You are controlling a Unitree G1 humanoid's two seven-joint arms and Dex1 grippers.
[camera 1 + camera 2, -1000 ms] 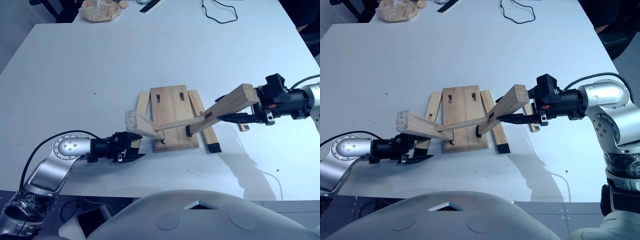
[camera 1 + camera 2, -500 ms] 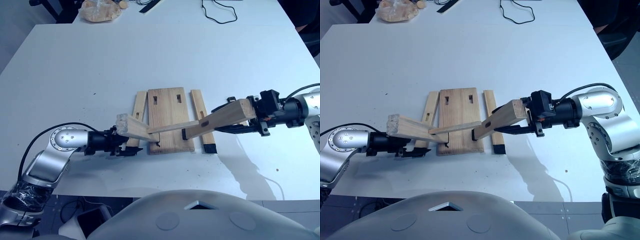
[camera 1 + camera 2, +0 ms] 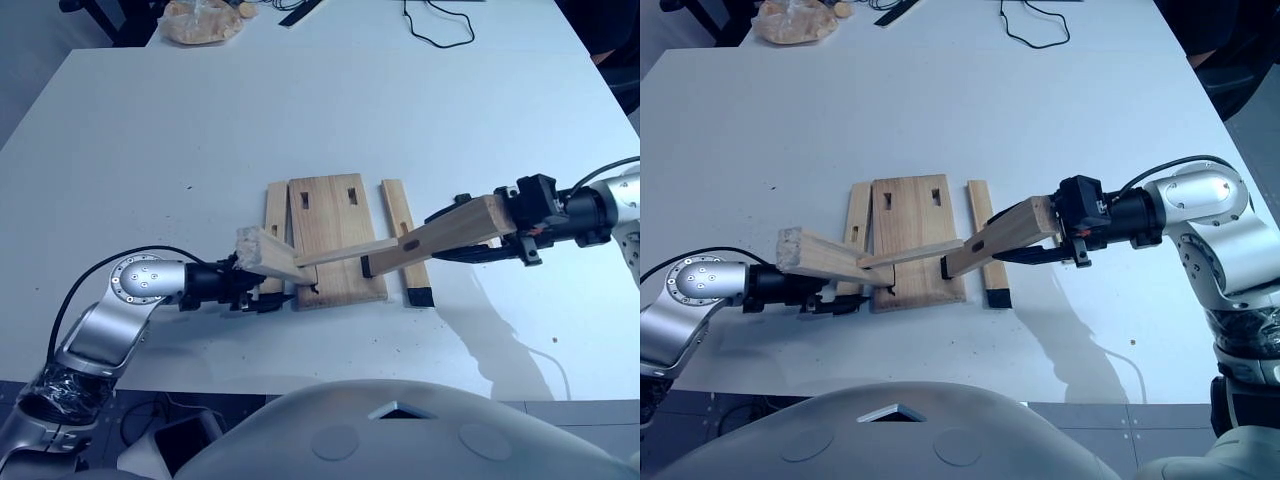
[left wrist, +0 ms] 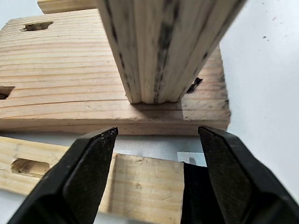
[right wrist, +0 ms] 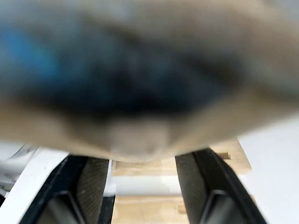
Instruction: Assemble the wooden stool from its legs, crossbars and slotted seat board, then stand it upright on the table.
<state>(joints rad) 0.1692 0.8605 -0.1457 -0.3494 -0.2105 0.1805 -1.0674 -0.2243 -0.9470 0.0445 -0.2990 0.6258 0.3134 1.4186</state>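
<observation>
Wood leg (image 3: 268, 255) tip rests on the seat board (image 3: 330, 215), your left gripper (image 4: 156, 140) released near it; right gripper (image 5: 142, 184) at the other leg (image 3: 450, 228), can't tell its grip

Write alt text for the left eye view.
A left leg and right leg, joined by a crossbar, slant above the slotted seat board on a white table, with the left pincer and right pincer by their outer ends.

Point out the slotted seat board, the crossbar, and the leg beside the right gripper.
slotted seat board (image 3: 330, 225): left eye view, bare middle.
crossbar (image 3: 345, 254): left eye view, mid-length.
leg (image 3: 450, 228): left eye view, top face.
</observation>
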